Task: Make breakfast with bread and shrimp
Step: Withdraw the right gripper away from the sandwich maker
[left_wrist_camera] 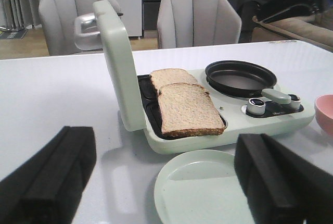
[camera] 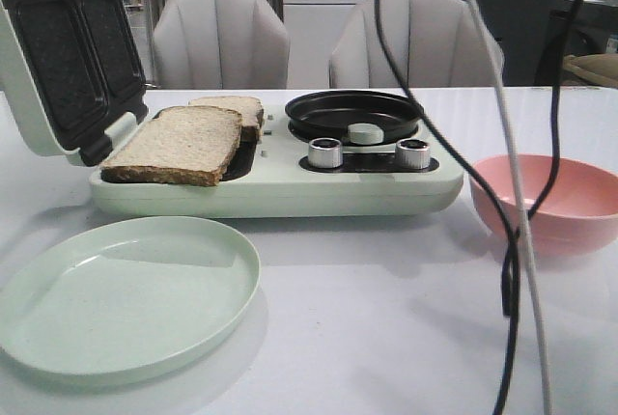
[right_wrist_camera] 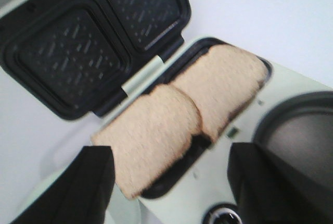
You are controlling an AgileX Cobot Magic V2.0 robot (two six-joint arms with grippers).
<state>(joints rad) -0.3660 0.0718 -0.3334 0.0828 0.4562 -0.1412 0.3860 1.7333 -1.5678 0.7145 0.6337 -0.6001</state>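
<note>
We see the two slices of bread (camera: 183,143) lying in the dark tray of the pale green breakfast maker (camera: 280,188), one slice partly over the other, the nearer one jutting a little past the tray's front rim. In the right wrist view the bread (right_wrist_camera: 182,112) sits just ahead of the right gripper (right_wrist_camera: 169,182), the near slice reaching toward the gap between its two dark fingers (right_wrist_camera: 78,187); those jaws stand wide apart and hold nothing, and we cannot tell whether they touch the slice's edge. In the left wrist view the bread (left_wrist_camera: 184,107) lies well beyond the left gripper (left_wrist_camera: 166,177), whose fingers (left_wrist_camera: 49,174) are also spread wide and empty. Between those left jaws and the bread rests a round pale green plate (left_wrist_camera: 200,190) on the white table (left_wrist_camera: 52,94), just in front of the appliance. The open lid (camera: 58,58), with its two dark patterned plates, stands up on the far side of the bread from the right jaws. Past the bread, on the same machine, is a small black pan (camera: 352,114) with a pale green knob (camera: 365,132) and two metal dials (camera: 325,152). A pink bowl (camera: 546,201) stands beside the appliance, and we find no shrimp in any view. Black and white cables (camera: 512,241) hang in front of the bowl, and two grey chairs (camera: 222,39) stand behind the table.
</note>
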